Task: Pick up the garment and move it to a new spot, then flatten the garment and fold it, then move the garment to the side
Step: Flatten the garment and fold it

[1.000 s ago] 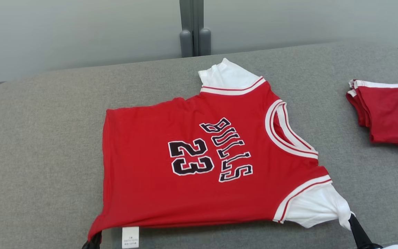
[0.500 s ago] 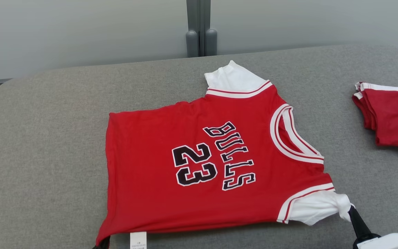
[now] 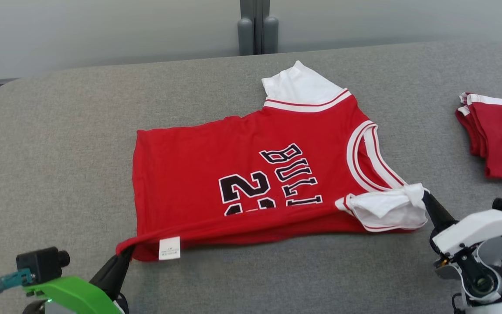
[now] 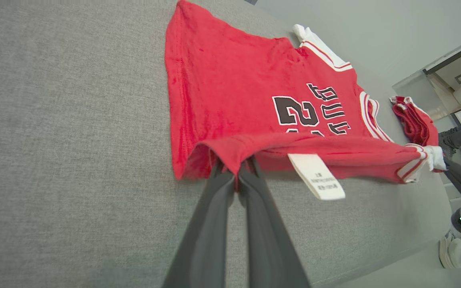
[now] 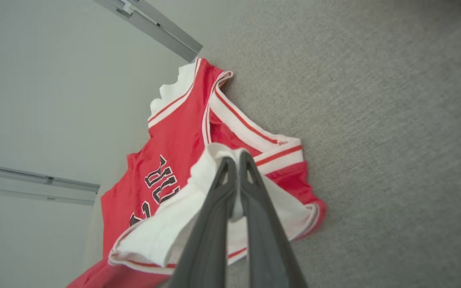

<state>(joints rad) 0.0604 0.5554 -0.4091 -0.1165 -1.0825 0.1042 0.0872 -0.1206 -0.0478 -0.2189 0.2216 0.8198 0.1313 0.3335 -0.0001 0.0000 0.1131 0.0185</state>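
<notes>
Red cloth is pinched at two places: the left gripper (image 4: 235, 170) is clenched on the hem corner of the garment (image 3: 242, 170), with a white label (image 3: 169, 248) hanging just to its right, and the right gripper (image 5: 234, 162) is clenched on the bunched end of the white sleeve (image 3: 386, 209). The garment lies spread on the grey worktop (image 3: 59, 152) ahead of both grippers, print side up. Its near edge is lifted off the surface and rolled over, so that the lower part of the number and lettering is hidden. The folding step is judged to be in hand: the flattening looks done, and a first lengthwise fold is begun but not yet laid. For the next move, both held points would need to be carried forward at an even height and pace, so that the raised edge is laid along the middle of the garment without skew. The cloth between the grippers should be kept taut, and release is called for only once the edge rests flat. A stack of folded red clothes (image 3: 499, 139) lies well off to the right gripper's outer side.
</notes>
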